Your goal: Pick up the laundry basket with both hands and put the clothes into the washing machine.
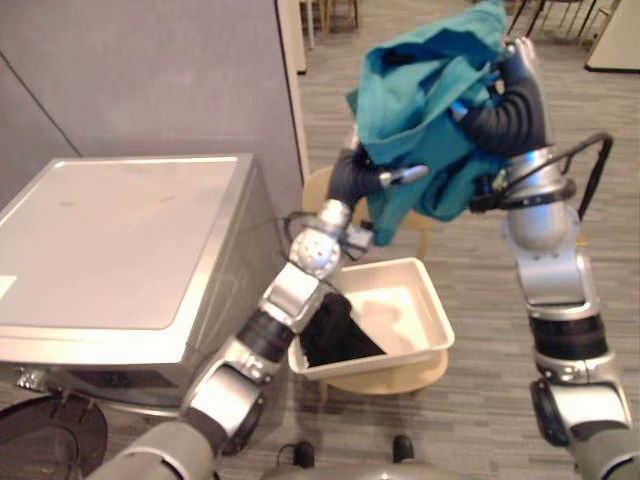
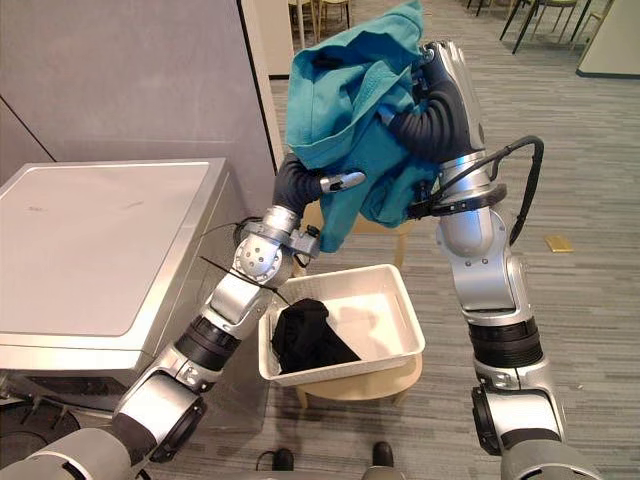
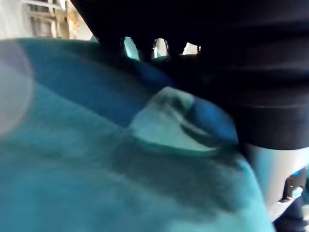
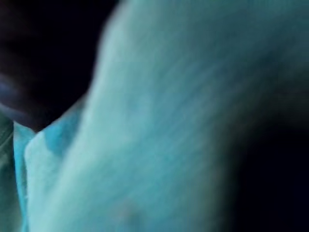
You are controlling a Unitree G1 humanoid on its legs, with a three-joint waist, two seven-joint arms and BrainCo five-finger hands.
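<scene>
Draped over the left robot hand (image 2: pixel 312 185) and right robot hand (image 2: pixel 441 85), whose grips I could not tell, the teal garment (image 2: pixel 345 95) is held up.

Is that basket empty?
Not empty: a black garment lies in the left end of the basket. The teal garment is raised above it.

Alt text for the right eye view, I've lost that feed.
A teal garment hangs raised between the left hand and right hand, above a cream laundry basket holding a dark garment. The basket sits on a wooden seat beside the washing machine.
</scene>
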